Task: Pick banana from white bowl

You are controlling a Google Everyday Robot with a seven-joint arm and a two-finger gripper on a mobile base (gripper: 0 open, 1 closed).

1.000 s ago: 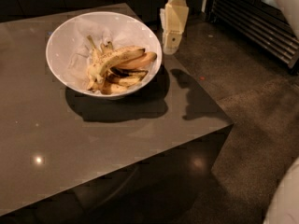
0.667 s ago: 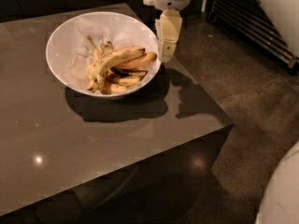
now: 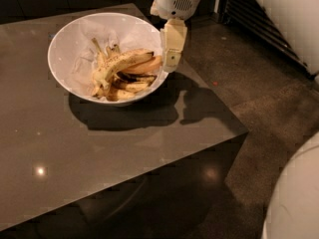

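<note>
1. My claw [image 3: 171, 63] hangs at the right rim of the white bowl [image 3: 64, 41], pointing straight down, with its cream tip just outside the rim.
2. Whether the claw is wide or narrow I cannot tell, since it shows only as one flat cream slab from this side.
3. Above it sits my white wrist housing [image 3: 178, 1] (the round part with a small vent), at the top edge of the view.
4. The banana [image 3: 122, 62] lies inside the bowl on top of the heap. It is long, pale yellow and freckled brown, running from lower left up toward the right.
5. Its upper right end points at my claw and lies near it, with only the bowl's inner wall showing between the two.
6. Just under that end rests a smooth orange banana [image 3: 145, 66], pressed against the right wall of the bowl, beside my claw's tip.
7. Below both lie smaller dark-blotched bananas [image 3: 130, 85], toward the front of the bowl.
8. Crumpled white paper [image 3: 82, 63] lines the bowl and shows bare on the left and at the back.
9. The bowl stands on a dark grey table [image 3: 124, 148], toward its far right corner.
10. The bowl's shadow [image 3: 129, 111] falls on the table just in front of it, and a second shadow (my arm's) spreads to the right of that.
11. Right of the table lies a dark speckled floor [image 3: 259, 98].
</note>
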